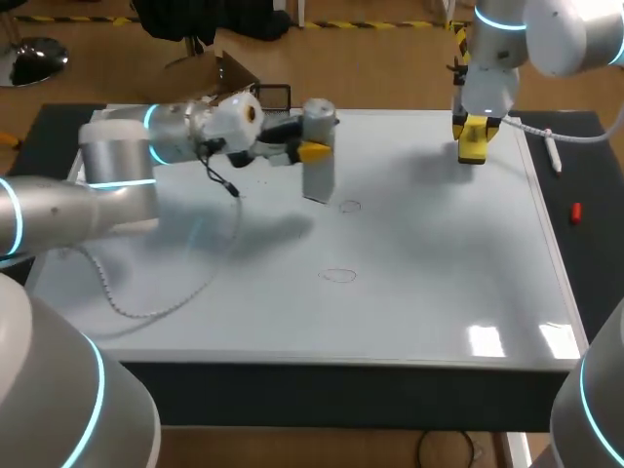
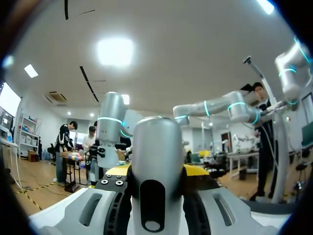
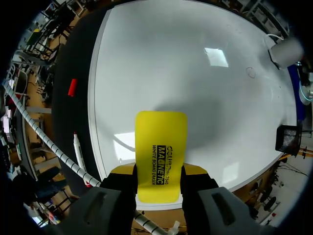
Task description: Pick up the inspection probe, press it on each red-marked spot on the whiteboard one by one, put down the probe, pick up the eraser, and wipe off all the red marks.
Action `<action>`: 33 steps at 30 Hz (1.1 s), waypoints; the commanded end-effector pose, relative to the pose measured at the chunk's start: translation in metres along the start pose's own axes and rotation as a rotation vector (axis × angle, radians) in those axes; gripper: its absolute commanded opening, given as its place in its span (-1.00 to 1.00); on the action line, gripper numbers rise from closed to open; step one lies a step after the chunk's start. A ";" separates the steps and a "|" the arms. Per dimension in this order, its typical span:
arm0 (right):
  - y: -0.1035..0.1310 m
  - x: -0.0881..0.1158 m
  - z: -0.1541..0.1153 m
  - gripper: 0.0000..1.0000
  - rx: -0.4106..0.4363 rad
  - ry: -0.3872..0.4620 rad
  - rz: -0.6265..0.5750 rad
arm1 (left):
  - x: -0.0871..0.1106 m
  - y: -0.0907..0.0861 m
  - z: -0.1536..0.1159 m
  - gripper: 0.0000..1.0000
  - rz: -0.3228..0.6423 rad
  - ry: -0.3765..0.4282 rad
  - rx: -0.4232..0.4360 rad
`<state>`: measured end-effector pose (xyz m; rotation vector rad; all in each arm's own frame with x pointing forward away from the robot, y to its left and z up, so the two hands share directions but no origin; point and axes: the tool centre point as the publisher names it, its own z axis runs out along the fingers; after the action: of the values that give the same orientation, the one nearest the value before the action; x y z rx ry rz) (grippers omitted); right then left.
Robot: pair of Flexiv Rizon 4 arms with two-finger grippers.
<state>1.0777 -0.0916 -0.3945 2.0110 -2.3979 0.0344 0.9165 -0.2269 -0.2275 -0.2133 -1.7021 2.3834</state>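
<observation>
The probe [image 2: 157, 161] stands in the middle of the left wrist view and covers part of the left gripper [image 2: 156, 172]. Only slivers of its yellow tips show on either side, and the probe's lower end is cut off by the picture's edge. From the head view, whether that end touches the whiteboard [image 1: 429, 292] cannot be told. Two marks [image 1: 338, 276] near the whiteboard's middle are thin, faint rings, too pale to give a colour. The left arm [image 1: 88, 195] hides the whiteboard's left edge and near left corner. Over the whiteboard's far right part, the eraser [image 3: 161, 142] has its held end hidden inside the right gripper [image 3: 157, 174].
</observation>
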 end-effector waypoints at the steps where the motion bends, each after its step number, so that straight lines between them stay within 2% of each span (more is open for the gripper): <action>1: 0.000 0.001 -0.001 -1.00 0.001 0.002 -0.002 | -0.008 0.013 0.019 -1.00 -0.014 0.015 0.009; 6: 0.000 0.001 -0.001 -1.00 0.001 0.002 -0.002 | -0.011 0.024 0.033 -1.00 -0.023 0.028 -0.002; 14: 0.000 0.001 -0.001 -1.00 0.001 0.002 -0.002 | -0.022 0.040 0.037 -1.00 -0.019 0.003 0.000; 21: 0.000 0.001 -0.001 -1.00 0.001 0.002 -0.002 | -0.031 0.049 0.035 -1.00 -0.018 -0.034 0.001; 33: 0.000 0.001 -0.001 -1.00 0.001 0.002 -0.002 | -0.035 0.057 0.038 -1.00 -0.009 -0.046 -0.036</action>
<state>1.0776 -0.0916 -0.3946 2.0111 -2.3980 0.0345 0.9380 -0.2873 -0.2708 -0.1610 -1.7581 2.3700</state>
